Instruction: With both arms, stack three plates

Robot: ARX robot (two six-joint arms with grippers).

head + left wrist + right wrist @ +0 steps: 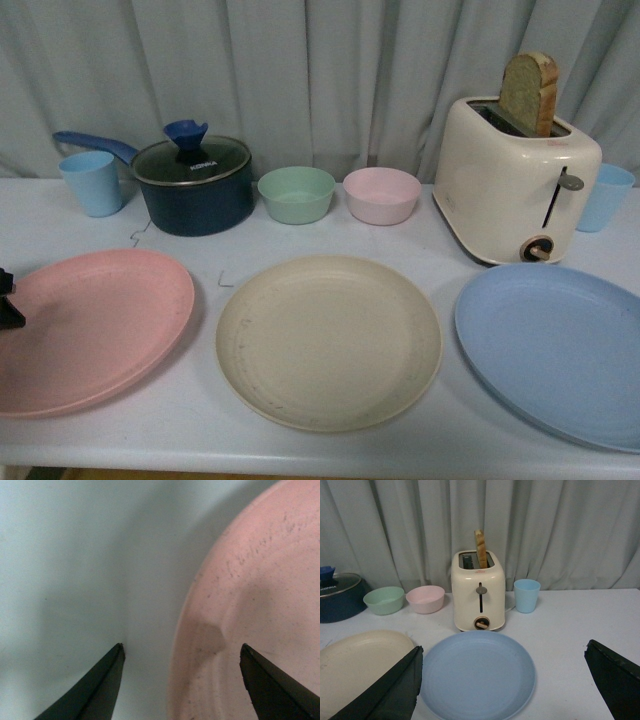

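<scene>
Three plates lie in a row on the white table: a pink plate (90, 325) at the left, a cream plate (328, 340) in the middle, a blue plate (560, 345) at the right. My left gripper (182, 650) is open low over the pink plate's (260, 605) outer edge, one finger over the plate, the other over bare table. Only a black bit of it (8, 300) shows at the front view's left edge. My right gripper (502, 652) is open, hanging back from the blue plate (477, 675), with the cream plate (355, 665) beside it.
Behind the plates stand a light blue cup (93, 182), a dark lidded pot (193, 183), a mint bowl (296, 193), a pink bowl (381, 194), a cream toaster (515, 180) holding a bread slice (530, 92), and another blue cup (606, 197). A grey curtain hangs behind.
</scene>
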